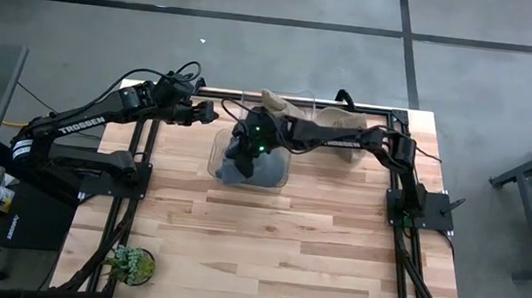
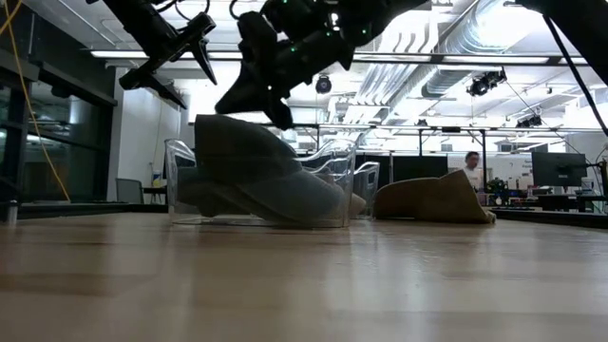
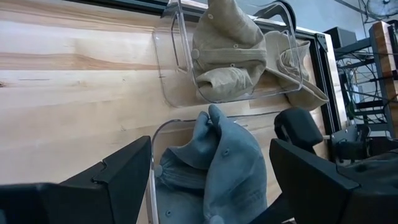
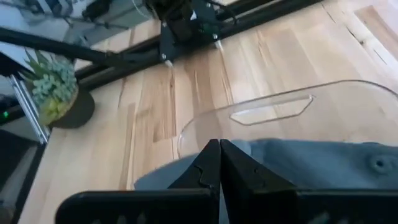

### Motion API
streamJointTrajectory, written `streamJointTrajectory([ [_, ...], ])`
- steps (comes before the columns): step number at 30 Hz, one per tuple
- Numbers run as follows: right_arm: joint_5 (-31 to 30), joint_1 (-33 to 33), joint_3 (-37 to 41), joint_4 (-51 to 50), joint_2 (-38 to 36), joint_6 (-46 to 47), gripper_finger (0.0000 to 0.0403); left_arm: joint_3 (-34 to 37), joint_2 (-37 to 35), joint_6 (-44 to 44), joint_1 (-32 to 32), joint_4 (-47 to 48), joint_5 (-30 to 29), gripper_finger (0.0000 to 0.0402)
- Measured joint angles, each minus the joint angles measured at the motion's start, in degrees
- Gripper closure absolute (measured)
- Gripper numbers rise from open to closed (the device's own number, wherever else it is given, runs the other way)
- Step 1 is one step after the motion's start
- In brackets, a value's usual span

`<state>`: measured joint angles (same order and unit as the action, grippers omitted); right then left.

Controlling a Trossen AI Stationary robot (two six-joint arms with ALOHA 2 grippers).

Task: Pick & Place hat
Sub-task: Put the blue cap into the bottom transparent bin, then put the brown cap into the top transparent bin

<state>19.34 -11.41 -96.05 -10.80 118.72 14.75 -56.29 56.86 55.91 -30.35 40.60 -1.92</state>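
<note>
the right gripper hangs with its two dark fingers pressed flat together and nothing between them, poised just above the blue-grey hat that lies in a clear plastic bin; whether the fingertips touch the cloth cannot be told; in the high view the right gripper covers much of the hat and the bin's rim shows only at its sides; the left gripper hovers higher, near the table's far edge, its jaws spread wide and empty, looking down past its fingers onto the same blue-grey hat; in the high view it sits just beside the bin's far-left corner, apart from the right arm; a tan hat fills a second clear bin farther off, and more tan cloth spills past that bin's wall toward the black frame rail; from table height the blue-grey hat bulges above its bin's low wall, and a tan hat lies on the wood to the right; the near half of the wooden table is open boards, with a small potted plant at the near-left corner; black rails edge both sides; a person shows small in the room behind, too far to make out.
</note>
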Motion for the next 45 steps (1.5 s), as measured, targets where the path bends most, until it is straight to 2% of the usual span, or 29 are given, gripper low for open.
streamJointTrajectory([
  [9, -0.6, -1.5, -3.7, -11.8, -1.1, -2.4, 0.0402, 0.0, 0.0, 0.1, 0.0, 0.0, 0.0, 0.0099],
  [14, -5.8, -2.7, -3.8, -19.3, -5.7, -4.8, 0.0385, 0.0, 0.0, 0.1, 0.0, 0.0, 0.0, 0.0099],
  [18, -12.1, -3.6, -3.8, -27.9, -9.2, -6.7, 0.0346, 0.0, 0.0, 0.1, 0.0, 0.0, 0.0, 0.0099],
  [23, -19.6, -4.1, -3.5, -39.4, -12.2, -7.8, 0.0277, 0.0, 0.0, 0.1, 0.0, -0.1, 0.1, 0.0099],
  [30, -32.0, -4.1, -3.4, -56.2, -12.2, -7.5, 0.0176, 0.0, 0.0, 0.0, 0.0, -0.1, 0.0, 0.0099],
  [34, -38.1, -4.8, -3.4, -62.7, -12.0, -5.1, 0.0145, 0.0, 0.0, -0.1, 0.0, -0.1, 0.0, 0.0099],
  [38, -38.8, -6.9, -2.3, -65.2, -12.0, -4.2, 0.0140, 0.0, 0.0, -0.1, 0.0, -0.1, 0.0, 0.0099],
  [45, -35.7, -12.1, 9.4, -62.9, -12.3, -4.4, 0.0139, 0.0, 0.0, -0.4, 0.0, 0.0, 0.0, 0.0099],
])
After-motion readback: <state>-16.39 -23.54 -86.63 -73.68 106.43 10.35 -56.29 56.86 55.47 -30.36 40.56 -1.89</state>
